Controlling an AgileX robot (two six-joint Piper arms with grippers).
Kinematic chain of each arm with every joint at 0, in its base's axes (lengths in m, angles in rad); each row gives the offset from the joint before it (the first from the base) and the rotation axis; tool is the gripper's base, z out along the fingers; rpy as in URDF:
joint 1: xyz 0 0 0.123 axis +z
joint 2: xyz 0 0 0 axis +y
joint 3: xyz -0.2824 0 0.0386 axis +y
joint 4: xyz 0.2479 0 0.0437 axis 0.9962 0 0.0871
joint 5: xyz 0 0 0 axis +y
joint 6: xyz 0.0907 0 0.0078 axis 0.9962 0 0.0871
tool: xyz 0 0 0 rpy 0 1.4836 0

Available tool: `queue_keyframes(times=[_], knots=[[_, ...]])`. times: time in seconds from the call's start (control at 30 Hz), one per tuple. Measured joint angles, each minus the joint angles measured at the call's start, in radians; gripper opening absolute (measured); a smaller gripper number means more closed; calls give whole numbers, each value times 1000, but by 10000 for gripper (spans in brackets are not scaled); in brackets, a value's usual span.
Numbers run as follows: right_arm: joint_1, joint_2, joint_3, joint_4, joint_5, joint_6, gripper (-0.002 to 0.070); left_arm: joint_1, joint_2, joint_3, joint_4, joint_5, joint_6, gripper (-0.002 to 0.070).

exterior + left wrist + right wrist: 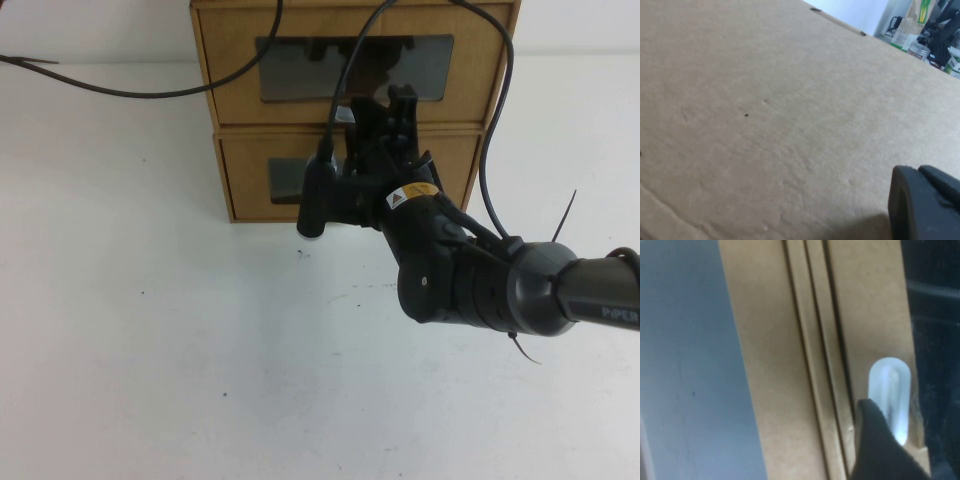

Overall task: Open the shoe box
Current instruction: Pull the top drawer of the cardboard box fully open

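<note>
The right arm (470, 285) is nearest, its dark joints low at the right of the high view, reaching away across the white bench (150, 350). Its right gripper (388, 112) is up against the front of two stacked cardboard boxes at the far edge. It sits about at the seam between the upper box (230, 60) and the lower box (250, 175), in front of the right part of each box's dark window. Both boxes are closed, fronts flush.

In the right wrist view a translucent white pull (890, 390) stands out of the cardboard front, with a grey window (685, 365) further along. One dark finger (875, 445) overlaps the pull's end. The jaws stand wide; the finger seems to touch the pull, though no grip shows, nor which box the pull belongs to.

The left gripper (925, 205) is outside the high view. Its wrist view shows only a dark corner of it, jaws closed tight, just over a plain cardboard face (765, 100) that fills the frame.

A black cable (150, 92) trails over the bench left of the boxes.
</note>
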Motion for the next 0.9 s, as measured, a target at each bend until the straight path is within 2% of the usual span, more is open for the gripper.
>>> queue_keyframes(times=[0.5, 0.77, 0.9], knots=[[0, 0, 0, -26, 32, 0, 263, 0, 0, 0, 0, 0, 0, -4], [0, 0, 0, -39, 33, 0, 178, 0, 0, 0, 0, 0, 0, -4], [0, 0, 0, -44, 35, 0, 160, 0, 0, 0, 0, 0, 0, -4]])
